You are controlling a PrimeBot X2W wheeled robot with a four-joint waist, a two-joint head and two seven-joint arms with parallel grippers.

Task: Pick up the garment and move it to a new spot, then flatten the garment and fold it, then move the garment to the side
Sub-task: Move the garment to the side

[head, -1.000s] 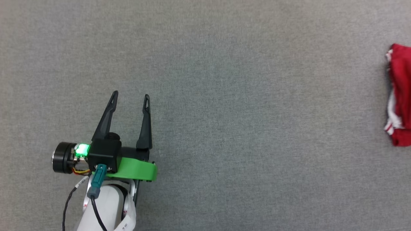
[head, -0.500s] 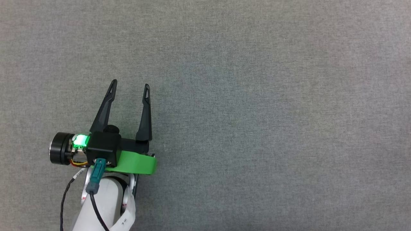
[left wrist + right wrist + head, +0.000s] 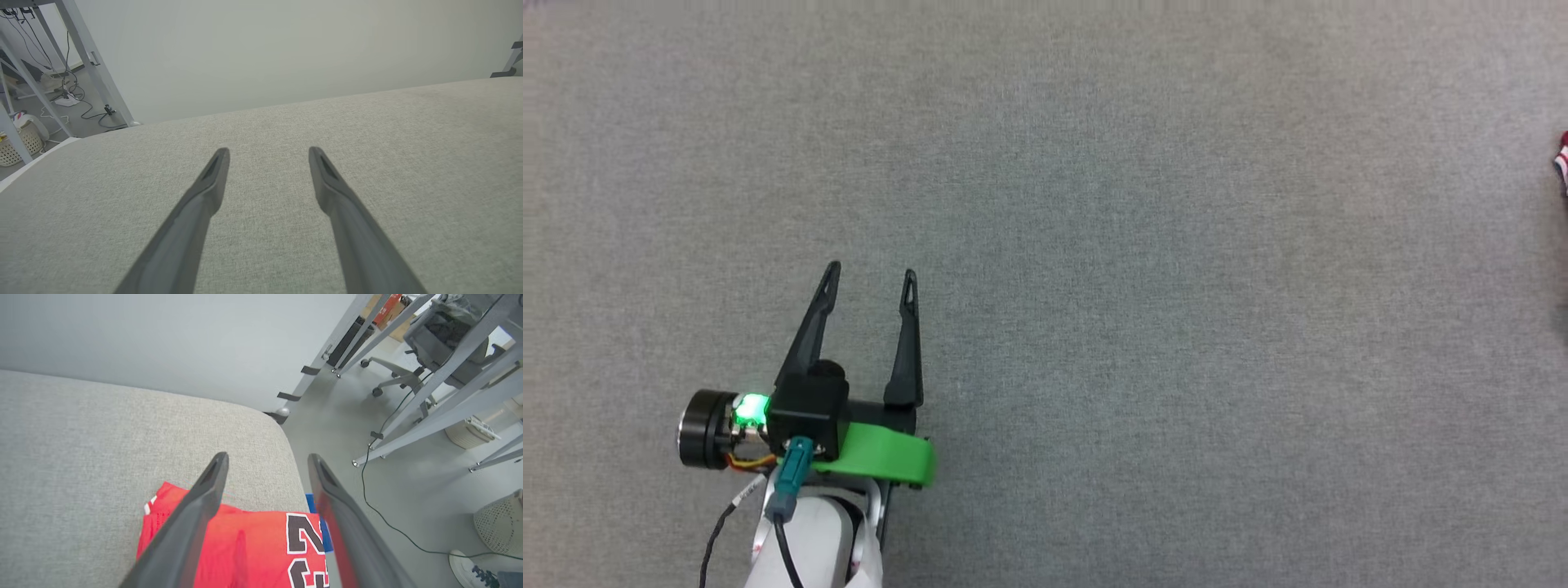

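Your left gripper (image 3: 872, 271) hangs with its fingers spread and nothing between them, over the near left part of the grey cloth-covered table (image 3: 1176, 286). Your right gripper (image 3: 265, 456) also shows its fingers well apart, poised above the garment (image 3: 253, 539) and not pinching it. The garment lies in a compact, apparently folded bundle at the table's right edge, just short of the rounded far corner, with its black-and-white printed number facing up. Treat it as light, limp and thin: it will likely sag, slide and fall open if you lift one layer. If you must take it again, pinch through all layers at a thick folded edge, away from the stiffer print. Keep it clear of the right edge, since the floor is just beyond
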